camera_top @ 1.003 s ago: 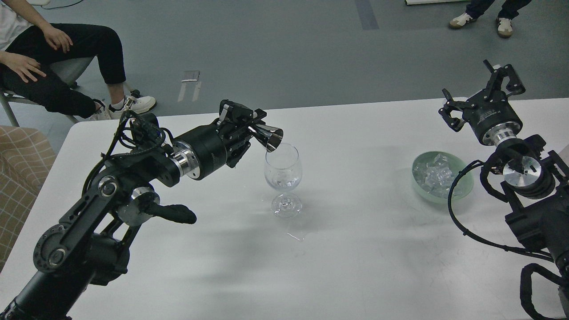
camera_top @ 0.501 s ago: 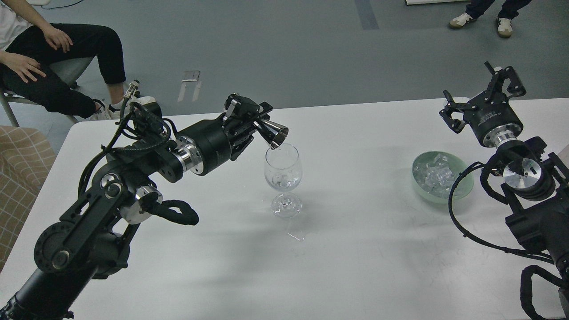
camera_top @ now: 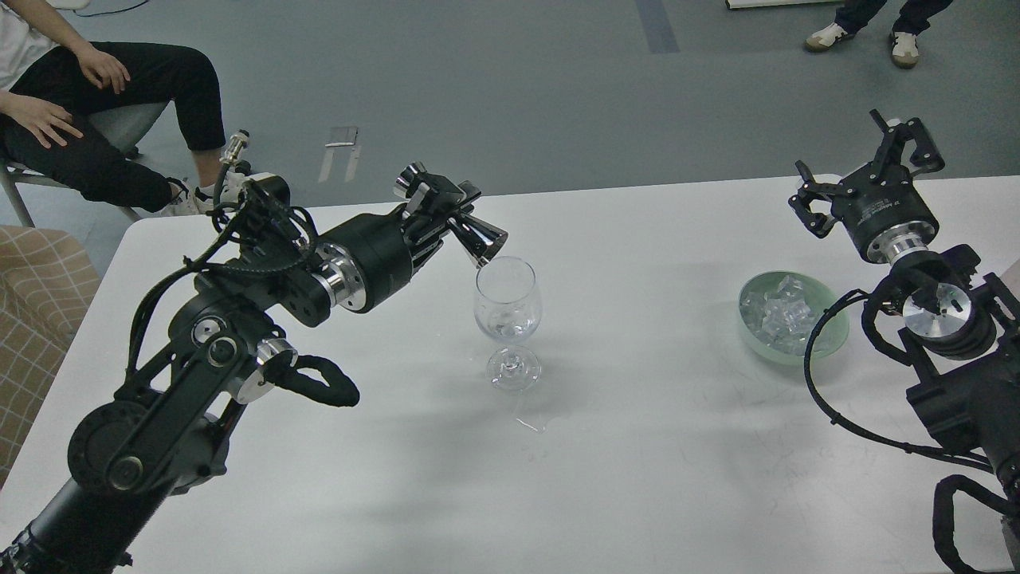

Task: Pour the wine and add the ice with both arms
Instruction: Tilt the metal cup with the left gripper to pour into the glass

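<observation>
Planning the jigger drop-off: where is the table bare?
Bare: white table between the clear wine glass and the pale green bowl of ice, plus the near edge. Crowded: left of the glass, under the left gripper holding the steel jigger.

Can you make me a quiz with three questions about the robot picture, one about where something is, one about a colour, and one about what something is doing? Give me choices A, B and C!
1. Where is the ice?
A. in the bowl on the right
B. on the floor
C. in the right gripper

2. What colour is the bowl?
A. red
B. pale green
C. black

3. What is the left gripper doing?
A. hanging open with nothing in it
C. pressing flat on the table
B. holding a shiny metal measuring cup tipped over the wine glass

Answers:
1. A, the clear cubes lie piled inside the bowl.
2. B, its rim and wall look light green against the white table.
3. B, the cup's mouth points down at the glass's rim, while the right gripper is open and empty.
</observation>
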Robot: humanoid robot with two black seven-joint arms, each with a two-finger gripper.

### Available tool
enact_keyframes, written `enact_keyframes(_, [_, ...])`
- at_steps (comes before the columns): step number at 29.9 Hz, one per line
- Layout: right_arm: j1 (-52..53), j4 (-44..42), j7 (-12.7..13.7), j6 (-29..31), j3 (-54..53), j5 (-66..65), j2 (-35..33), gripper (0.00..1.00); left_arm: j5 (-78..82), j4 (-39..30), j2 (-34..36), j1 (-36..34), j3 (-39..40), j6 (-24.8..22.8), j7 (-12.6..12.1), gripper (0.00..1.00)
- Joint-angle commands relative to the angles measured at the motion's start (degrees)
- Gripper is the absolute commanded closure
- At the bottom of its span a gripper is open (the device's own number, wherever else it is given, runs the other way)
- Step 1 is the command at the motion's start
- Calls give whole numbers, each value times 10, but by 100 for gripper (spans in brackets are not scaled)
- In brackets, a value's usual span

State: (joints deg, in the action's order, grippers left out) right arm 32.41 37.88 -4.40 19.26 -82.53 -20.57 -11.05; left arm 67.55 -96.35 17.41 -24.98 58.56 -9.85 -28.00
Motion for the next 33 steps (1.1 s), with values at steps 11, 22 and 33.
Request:
enact_keyframes(11, [0,0,0,0,-1,0,0,0,18,-2,-4,1,-1,-1,0,100])
enact_keyframes(22, [0,0,0,0,-1,0,-1,0,18,-5,-6,2,-8,0,0,100])
enact_keyframes(33, [0,0,0,0,-1,0,-6,0,7,-9,-8,2,5,3,0,100])
